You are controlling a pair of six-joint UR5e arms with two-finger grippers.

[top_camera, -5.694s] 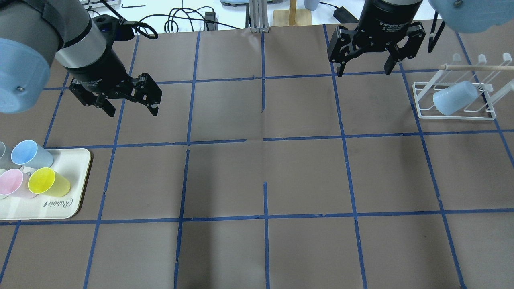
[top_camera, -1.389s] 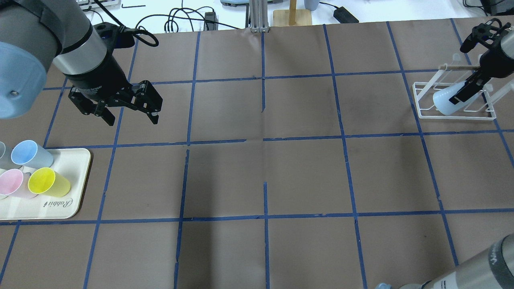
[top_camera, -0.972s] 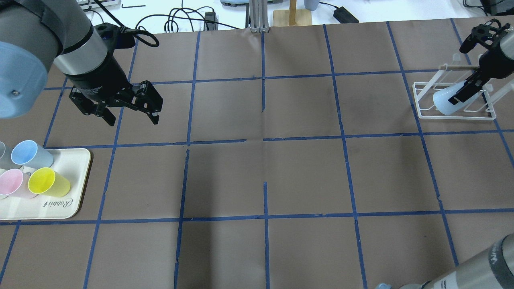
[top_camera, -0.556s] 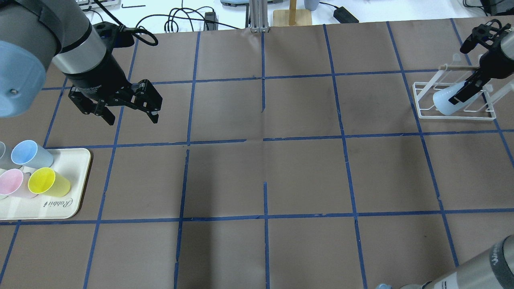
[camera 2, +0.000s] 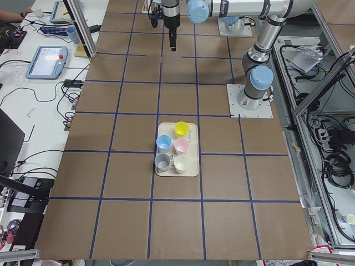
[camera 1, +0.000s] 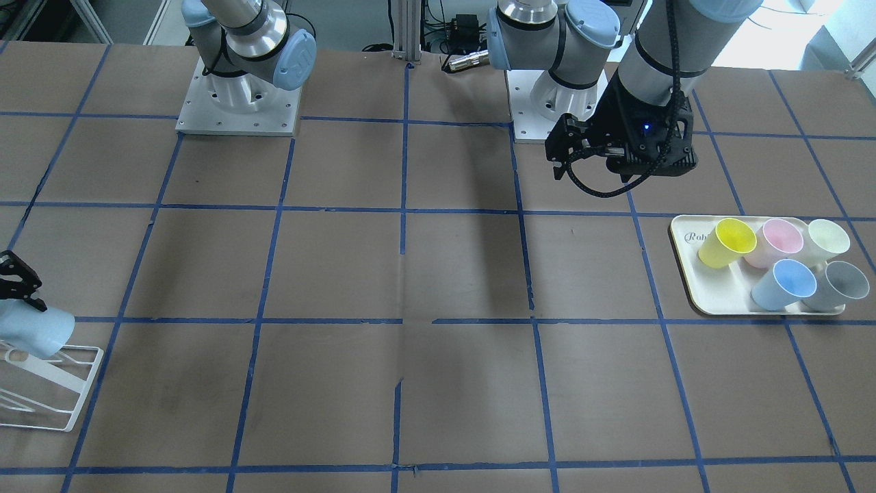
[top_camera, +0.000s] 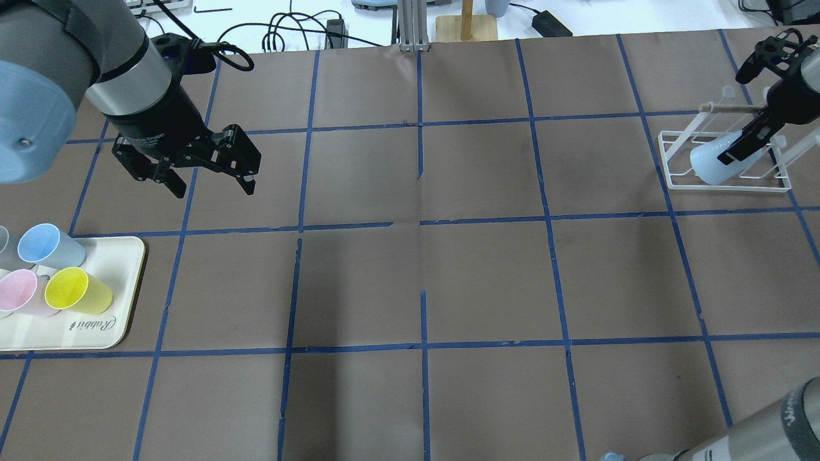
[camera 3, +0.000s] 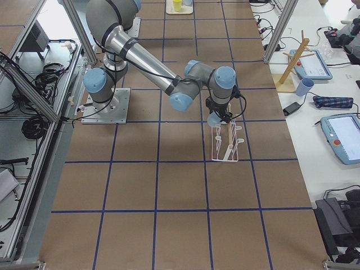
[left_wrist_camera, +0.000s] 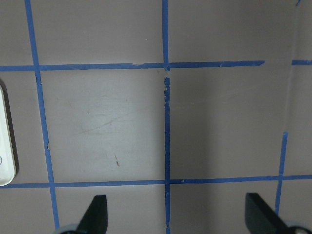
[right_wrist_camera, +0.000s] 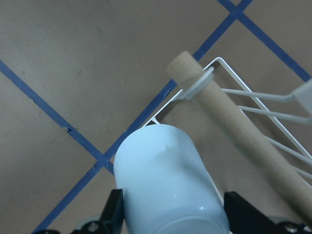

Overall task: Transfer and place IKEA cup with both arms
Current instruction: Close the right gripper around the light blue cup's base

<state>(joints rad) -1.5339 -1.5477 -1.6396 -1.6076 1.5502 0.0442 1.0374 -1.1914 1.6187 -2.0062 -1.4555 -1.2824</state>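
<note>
The pale-blue IKEA cup (top_camera: 706,164) lies tilted on a peg of the white wire rack (top_camera: 724,187) at the far right. It fills the right wrist view (right_wrist_camera: 165,180) and shows at the front view's left edge (camera 1: 34,332). My right gripper (top_camera: 743,144) is closing on the cup, one finger on each side of its body. My left gripper (top_camera: 211,189) is open and empty, and it hovers over the bare table at the back left. Its fingertips (left_wrist_camera: 97,214) show wide apart in the left wrist view.
A cream tray (top_camera: 96,333) at the left edge holds a blue twin cup (top_camera: 45,245), a yellow cup (top_camera: 77,289), a pink cup (top_camera: 19,291) and a grey cup (camera 1: 838,284). A wooden dowel (right_wrist_camera: 234,126) crosses the rack beside the tilted cup.
Since the earliest frame my right gripper has moved from the back middle to the rack and come around the cup. Over the last second the left gripper has held still.
</note>
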